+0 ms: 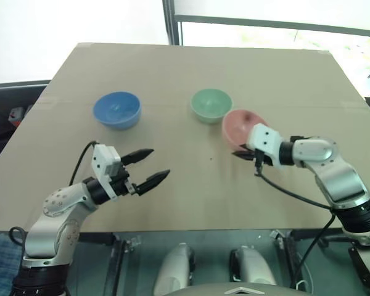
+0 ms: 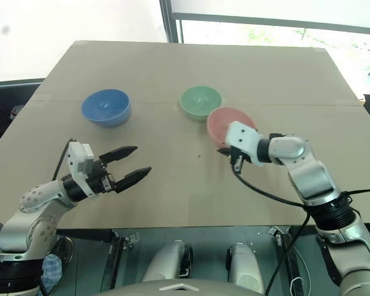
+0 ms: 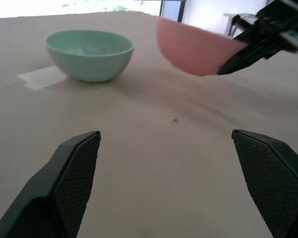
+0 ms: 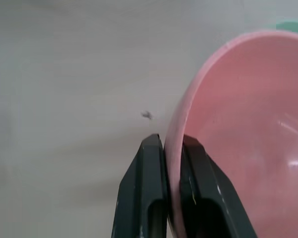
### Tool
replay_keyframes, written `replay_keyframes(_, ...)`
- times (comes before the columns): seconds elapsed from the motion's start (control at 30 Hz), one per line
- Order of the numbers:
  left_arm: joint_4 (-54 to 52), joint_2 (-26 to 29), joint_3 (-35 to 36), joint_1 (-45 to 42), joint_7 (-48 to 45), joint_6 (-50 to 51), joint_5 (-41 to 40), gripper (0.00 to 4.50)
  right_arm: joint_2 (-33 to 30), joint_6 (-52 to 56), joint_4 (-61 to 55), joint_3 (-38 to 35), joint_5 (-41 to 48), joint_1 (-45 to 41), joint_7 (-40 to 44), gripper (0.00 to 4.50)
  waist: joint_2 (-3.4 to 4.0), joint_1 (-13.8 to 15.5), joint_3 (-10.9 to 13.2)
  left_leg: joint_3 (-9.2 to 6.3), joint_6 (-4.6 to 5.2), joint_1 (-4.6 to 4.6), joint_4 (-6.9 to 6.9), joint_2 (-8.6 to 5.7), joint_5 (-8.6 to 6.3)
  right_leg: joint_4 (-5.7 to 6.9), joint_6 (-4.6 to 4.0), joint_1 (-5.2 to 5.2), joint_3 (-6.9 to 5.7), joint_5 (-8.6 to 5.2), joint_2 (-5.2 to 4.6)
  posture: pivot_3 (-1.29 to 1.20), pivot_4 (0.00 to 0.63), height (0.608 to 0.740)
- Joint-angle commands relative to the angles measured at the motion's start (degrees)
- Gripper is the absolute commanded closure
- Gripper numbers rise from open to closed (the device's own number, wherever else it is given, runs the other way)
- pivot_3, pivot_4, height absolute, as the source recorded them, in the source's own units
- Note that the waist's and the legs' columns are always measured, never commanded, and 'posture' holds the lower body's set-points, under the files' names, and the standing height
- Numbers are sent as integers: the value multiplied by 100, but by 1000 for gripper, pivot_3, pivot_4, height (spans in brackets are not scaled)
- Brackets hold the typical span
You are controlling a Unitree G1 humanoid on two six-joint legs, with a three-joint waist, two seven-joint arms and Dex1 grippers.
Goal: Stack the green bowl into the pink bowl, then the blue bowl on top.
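- My right gripper (image 4: pixel 171 148) pinches the pink bowl (image 1: pixel 242 125) by its rim, right of frame centre, tilted off the counter (image 1: pixel 191 80).
- I should set it down flat beside the green bowl (image 1: pixel 210 104) before releasing.
- The blue bowl (image 1: pixel 116 110) waits upper left; my left gripper (image 1: pixel 149 168) hangs wide, empty.
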Motion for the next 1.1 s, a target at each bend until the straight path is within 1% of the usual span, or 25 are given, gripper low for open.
replay_keyframes(0.03,170,37,241,1,-53,-249,61,0,391,691,-577,400,30,-312,-328,4421,-1,-8,0,0,0,-2,0,0,0,4,-1,-3,0,0,0,0,150,740)
replay_keyframes(0.17,413,97,309,143,-190,-457,171,0,457,674,-463,803,-227,-422,-509,4421,-7,15,-4,0,0,-6,2,-5,0,5,-1,-8,-2,0,-4,0,150,740)
replay_keyframes(0.2,443,104,325,162,-217,-491,186,0,431,648,-442,836,-256,-428,-525,3738,-8,12,-4,-1,1,-8,2,-8,0,3,-1,-9,-4,0,-7,0,150,740)
replay_keyframes(0.23,462,100,337,168,-232,-508,192,0,401,631,-425,857,-284,-427,-532,3705,-8,8,-4,-1,1,-8,2,-8,0,3,-1,-8,-4,0,-7,0,150,740)
replay_keyframes(0.27,474,92,340,170,-244,-525,196,0,360,608,-410,869,-311,-422,-529,3429,-8,1,-4,-1,0,-7,2,-7,0,4,-1,-9,-4,0,-6,0,150,740)
replay_keyframes(0.4,439,33,315,158,-233,-530,165,0,191,599,-413,796,-277,-410,-489,1775,-7,-7,-4,1,-1,-7,2,-5,0,8,-1,-9,-4,-1,-3,0,150,740)
replay_keyframes(0.5,379,-3,288,164,-229,-523,134,0,67,635,-444,708,-206,-411,-455,252,-8,-8,-4,2,0,-7,2,-4,0,7,-1,-9,-4,0,-3,0,150,740)
replay_keyframes(0.53,360,-17,281,164,-230,-510,118,0,24,690,-483,656,-148,-416,-427,72,-8,-7,-4,2,0,-7,1,-4,0,7,-1,-9,-4,0,-3,0,150,740)
replay_keyframes(0.67,307,-100,288,163,-293,-477,-33,0,-47,966,-624,349,184,-504,-349,72,-7,-6,-4,2,0,-8,1,-4,0,6,-1,-9,-4,0,-4,0,150,740)
replay_keyframes(0.73,256,-201,335,141,-265,-415,-216,0,9,1128,-569,158,344,-730,-358,72,-7,-10,-4,2,0,-7,2,-3,0,7,-1,-8,-4,0,-5,0,150,740)
replay_keyframes(0.83,172,-389,393,-38,34,-224,-439,0,286,1320,-231,-115,564,-1265,-482,72,-7,-25,-3,1,0,-7,2,-2,0,9,-1,-10,-3,0,-6,0,150,740)
replay_keyframes(0.97,-12,-549,396,-351,465,-21,-558,0,591,1111,648,-289,571,-2013,-633,72,-16,-40,-9,-4,-1,-6,2,-2,0,16,-1,-10,-6,0,-5,0,150,740)
replay_keyframes(1.1,-280,-550,365,-578,825,41,-489,0,813,425,1785,-129,205,-2560,-851,72,-16,-59,-8,-1,2,-16,-1,-10,-1,16,0,-9,-4,1,-8,0,150,740)
